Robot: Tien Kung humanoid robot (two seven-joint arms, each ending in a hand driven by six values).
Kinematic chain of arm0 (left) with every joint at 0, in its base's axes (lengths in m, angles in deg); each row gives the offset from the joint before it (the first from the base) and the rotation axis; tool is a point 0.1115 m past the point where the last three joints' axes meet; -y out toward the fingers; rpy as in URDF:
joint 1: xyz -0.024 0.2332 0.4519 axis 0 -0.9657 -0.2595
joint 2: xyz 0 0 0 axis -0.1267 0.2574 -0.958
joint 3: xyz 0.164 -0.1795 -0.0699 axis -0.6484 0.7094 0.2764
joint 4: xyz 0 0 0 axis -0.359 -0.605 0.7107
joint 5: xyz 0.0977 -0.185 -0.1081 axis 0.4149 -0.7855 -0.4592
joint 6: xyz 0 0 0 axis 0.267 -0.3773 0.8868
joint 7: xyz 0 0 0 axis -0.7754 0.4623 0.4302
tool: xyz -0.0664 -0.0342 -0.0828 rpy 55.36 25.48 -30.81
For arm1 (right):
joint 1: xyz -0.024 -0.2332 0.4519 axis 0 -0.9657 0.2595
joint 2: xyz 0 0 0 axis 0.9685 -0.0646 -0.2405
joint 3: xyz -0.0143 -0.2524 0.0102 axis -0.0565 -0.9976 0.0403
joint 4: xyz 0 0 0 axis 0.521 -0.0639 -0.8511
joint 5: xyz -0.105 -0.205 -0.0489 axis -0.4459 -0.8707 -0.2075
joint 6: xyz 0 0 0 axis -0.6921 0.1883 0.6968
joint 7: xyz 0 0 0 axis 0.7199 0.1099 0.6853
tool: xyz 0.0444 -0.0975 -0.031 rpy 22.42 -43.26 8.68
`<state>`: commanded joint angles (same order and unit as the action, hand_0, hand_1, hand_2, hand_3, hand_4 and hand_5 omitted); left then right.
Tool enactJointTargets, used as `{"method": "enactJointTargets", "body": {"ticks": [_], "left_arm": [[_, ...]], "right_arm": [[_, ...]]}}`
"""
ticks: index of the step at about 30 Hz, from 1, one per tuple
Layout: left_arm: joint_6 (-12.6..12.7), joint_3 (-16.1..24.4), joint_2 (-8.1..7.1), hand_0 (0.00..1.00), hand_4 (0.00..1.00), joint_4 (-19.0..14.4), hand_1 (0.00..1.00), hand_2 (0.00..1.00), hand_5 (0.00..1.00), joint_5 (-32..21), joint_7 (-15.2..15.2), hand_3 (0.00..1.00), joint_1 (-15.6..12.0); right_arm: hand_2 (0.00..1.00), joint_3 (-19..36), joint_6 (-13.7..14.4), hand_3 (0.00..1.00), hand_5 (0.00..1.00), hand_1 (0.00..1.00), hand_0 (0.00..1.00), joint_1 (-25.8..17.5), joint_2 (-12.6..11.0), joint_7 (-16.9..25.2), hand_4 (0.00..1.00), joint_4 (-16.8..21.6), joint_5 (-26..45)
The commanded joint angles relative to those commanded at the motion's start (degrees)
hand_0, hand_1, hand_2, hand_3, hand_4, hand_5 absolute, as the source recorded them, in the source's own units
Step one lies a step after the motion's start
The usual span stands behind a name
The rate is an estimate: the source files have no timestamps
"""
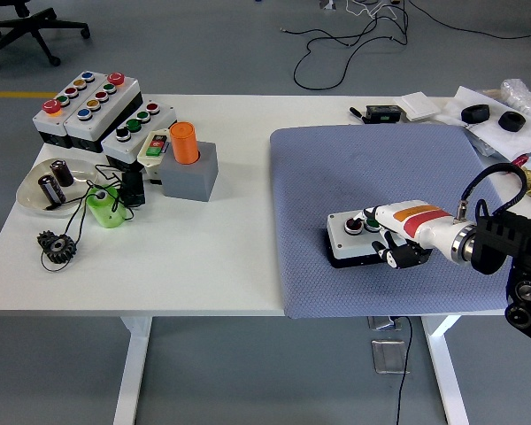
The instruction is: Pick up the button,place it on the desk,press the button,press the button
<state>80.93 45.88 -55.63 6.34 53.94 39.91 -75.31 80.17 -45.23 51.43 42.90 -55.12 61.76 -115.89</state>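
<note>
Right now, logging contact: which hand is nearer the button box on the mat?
Right. The right hand rests on the button box; the left hand is out of view.

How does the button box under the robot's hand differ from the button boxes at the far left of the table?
The button box on the mat lies on the blue-grey mat with the right hand over it; the button boxes at far left stand untouched on bare white table. It is a single box; those are several boxes side by side, showing more buttons. Both have light tops and dark bases.
</note>
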Motion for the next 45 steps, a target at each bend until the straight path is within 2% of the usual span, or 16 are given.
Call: {"method": "enactJointTargets", "body": {"ticks": [6,7,12,13,19,20,24,26,31,32,35,37,38,43,44,45], "left_arm": [[0.0,0.16,-0.04,0.599,0.269,-0.02,0.527,0.488,0.998,0.17,0.08,0.434,-0.02],[-0.01,0.08,-0.04,0.599,0.269,-0.01,0.527,0.488,0.998,0.16,0.08,0.433,-0.04],[-0.05,0.05,-0.02,0.599,0.269,0.04,0.527,0.488,0.998,0.2,0.07,0.433,-0.03],[-0.04,0.02,-0.01,0.599,0.27,0.05,0.527,0.488,0.998,0.16,0.07,0.434,-0.03],[-0.03,0.04,0.03,0.599,0.27,0.03,0.527,0.488,0.998,0.29,0.05,0.434,-0.13],[-0.03,0.14,0.04,0.599,0.27,0.02,0.527,0.489,0.998,0.38,0.04,0.435,-0.15],[0.0,0.11,0.09,0.599,0.27,0.05,0.527,0.489,0.998,0.24,0.07,0.435,-0.29],[-0.03,0.01,0.08,0.599,0.269,0.05,0.527,0.489,0.998,0.32,0.03,0.436,-0.33],[-0.04,-0.15,0.11,0.599,0.269,0.02,0.527,0.489,0.998,0.32,0.0,0.436,-0.31],[-0.04,-0.16,0.11,0.599,0.269,0.02,0.528,0.489,0.998,0.3,0.01,0.436,-0.3],[-0.05,-0.03,0.15,0.599,0.269,0.0,0.528,0.489,0.998,0.33,0.01,0.436,-0.23],[-0.06,0.0,0.18,0.599,0.269,0.0,0.528,0.489,0.998,0.35,0.0,0.436,-0.2],[-0.07,-0.03,0.19,0.599,0.268,0.0,0.532,0.489,0.998,0.32,-0.01,0.436,-0.18],[-0.12,-0.23,0.26,0.599,0.268,0.04,0.532,0.489,0.998,0.18,-0.05,0.436,-0.2],[-0.13,-0.3,0.27,0.599,0.269,0.04,0.532,0.49,0.998,0.17,-0.07,0.438,-0.21],[-0.16,-0.37,0.27,0.599,0.269,0.04,0.532,0.49,0.998,0.17,-0.09,0.438,-0.21]], "right_arm": [[0.114,6.35,0.14,0.782,0.002,0.002,0.261,-1.78,-1.44,0.74,0.422,2.1,1.9],[0.275,8.2,0.62,0.888,0.002,0.147,0.406,-2.27,-1.67,1.21,0.467,2.6,2.87],[0.275,13.66,6.02,0.888,0.002,0.147,0.406,-3.97,-2.12,4.2,0.467,3.03,4.84],[0.733,14.62,6.9,0.998,0.082,0.633,0.604,-4.22,-2.14,4.58,0.596,2.9,5.13],[0.733,20.07,13.3,0.998,0.082,0.633,0.604,-6.78,-2.04,7.03,0.596,0.84,14.89],[0.929,21.28,15.02,0.998,0.126,0.859,0.84,-7.46,-2.01,7.76,0.63,0.74,17.12],[0.929,24.51,20.73,0.998,0.126,0.859,0.84,-9.39,-1.97,10.89,0.63,0.38,25.96],[0.945,25.25,21.8,0.973,0.153,0.879,0.869,-9.88,-1.96,11.51,0.653,0.05,30.15],[0.945,28.6,24.35,0.973,0.153,0.879,0.869,-12.1,-1.64,10.53,0.653,-0.16,42.07],[0.924,29.02,24.77,0.949,0.201,0.853,0.868,-12.34,-1.59,10.49,0.661,-0.16,44.68],[0.924,31.22,28.2,0.949,0.201,0.853,0.868,-13.45,-1.41,11.84,0.661,-0.4,51.75],[0.924,32.12,29.07,0.949,0.201,0.853,0.868,-13.89,-1.4,12.37,0.661,-0.54,56.59],[0.887,32.59,29.38,0.914,0.3,0.824,0.851,-14.14,-1.41,12.62,0.669,-0.56,59.2],[0.887,33.46,29.29,0.914,0.3,0.824,0.851,-14.87,-1.38,12.84,0.669,-0.45,71.12],[0.873,33.52,29.21,0.905,0.408,0.821,0.838,-14.97,-1.36,12.79,0.67,-0.51,73.35],[0.873,33.57,29.18,0.905,0.408,0.821,0.838,-15.06,-1.33,12.76,0.67,-0.55,75.96]]}}
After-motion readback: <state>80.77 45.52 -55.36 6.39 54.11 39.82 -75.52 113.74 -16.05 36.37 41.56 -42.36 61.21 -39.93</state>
